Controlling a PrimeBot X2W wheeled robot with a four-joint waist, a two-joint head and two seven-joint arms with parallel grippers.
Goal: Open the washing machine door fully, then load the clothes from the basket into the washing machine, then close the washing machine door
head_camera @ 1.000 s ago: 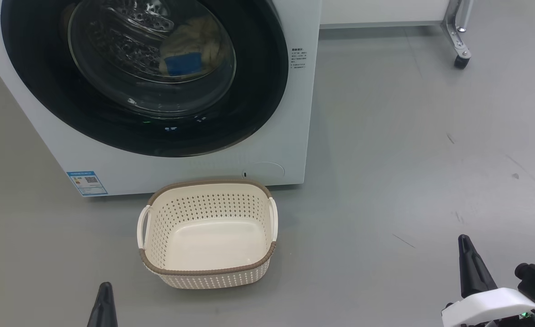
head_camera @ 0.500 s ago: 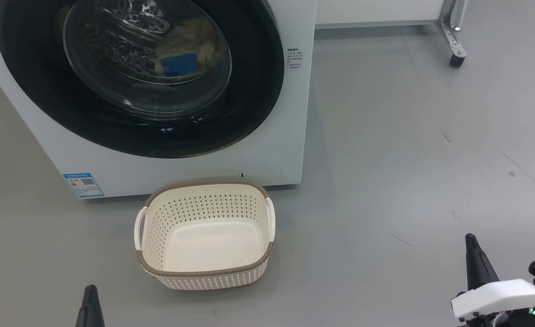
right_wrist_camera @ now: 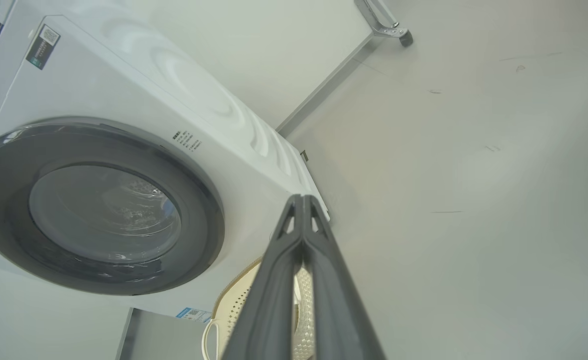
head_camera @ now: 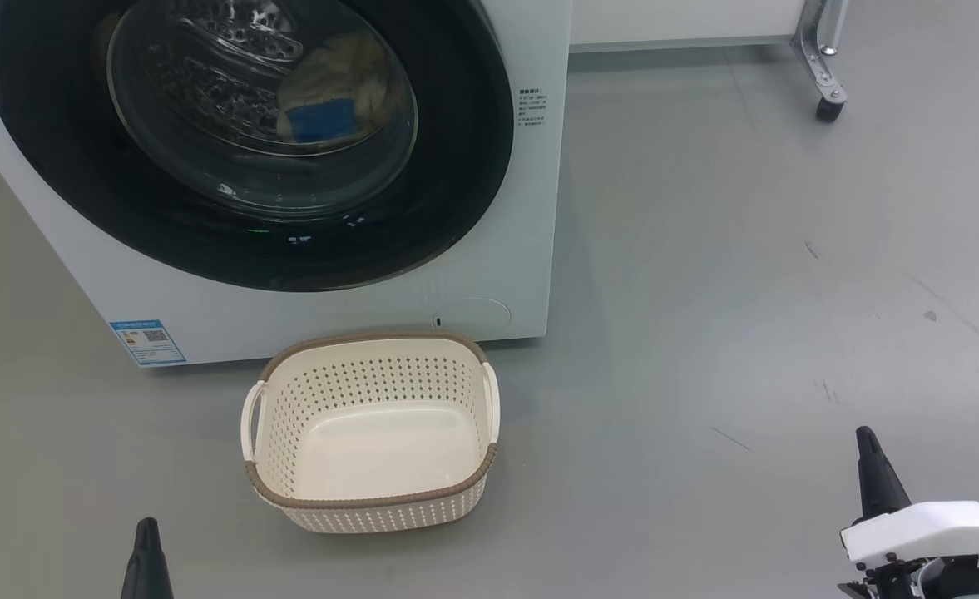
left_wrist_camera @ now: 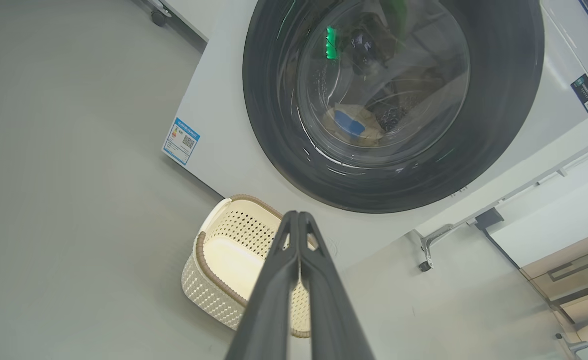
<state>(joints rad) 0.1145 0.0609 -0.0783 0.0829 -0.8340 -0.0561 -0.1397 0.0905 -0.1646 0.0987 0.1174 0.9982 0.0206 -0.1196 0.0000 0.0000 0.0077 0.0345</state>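
The left gripper (left_wrist_camera: 298, 216) and the right gripper (right_wrist_camera: 302, 199) are both pinched tight and hold nothing. Past them the basket (head_camera: 364, 502) sits empty on the floor (head_camera: 705, 333), just in front of the washing machine (head_camera: 531, 249). A low arm swing could knock it. Its long side seems to run left to right, mouth up. The washing machine door (head_camera: 472, 166) looks closed, facing the robot, with the clothes (head_camera: 331, 79) behind its glass.

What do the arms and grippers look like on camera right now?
The left gripper and right gripper each have two long dark grey fingers tapering to a point; the right's show slim cut-outs near the tips. A smooth white shell over black hardware sits behind the right gripper.
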